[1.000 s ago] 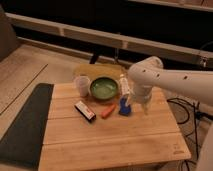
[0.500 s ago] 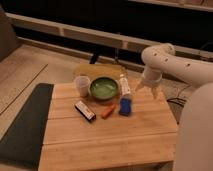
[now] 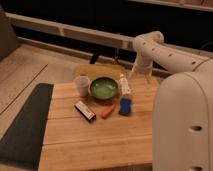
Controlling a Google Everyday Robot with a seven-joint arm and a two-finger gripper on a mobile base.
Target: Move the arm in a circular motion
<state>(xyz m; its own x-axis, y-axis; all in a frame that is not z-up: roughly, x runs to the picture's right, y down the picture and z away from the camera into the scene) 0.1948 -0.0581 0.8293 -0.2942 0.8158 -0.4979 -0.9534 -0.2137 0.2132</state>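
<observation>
Change since earlier frames: The arm (image 3: 170,55) had swung away from the middle of the worktop (image 3: 100,145) toward its rear right edge. The claw (image 3: 141,75) had risen slightly and shifted toward the rear over the last half second. The near segment filled more of the right side of the view.
Arm position: A cream-white segment ran from the right edge of the view up to a rounded joint at upper centre-right. A thick segment with dark screw holes stood in the right foreground.
Claw position: It hung below the rounded joint, above the rear right edge of the worktop, behind and to the right of the bottle (image 3: 124,85). It touched no object.
Claw state: It was partly open.
Worktop contents: A green bowl (image 3: 104,88) stood at centre, with a white cup (image 3: 82,85) just left of it and the bottle just right of it.
Front row: A flat packet (image 3: 85,110), an orange object (image 3: 107,111) and the blue object lay in front of the bowl.
Behind bowl: A yellow board (image 3: 97,70) lay there.
Left side: A dark mat (image 3: 25,125) lay beside the worktop.
</observation>
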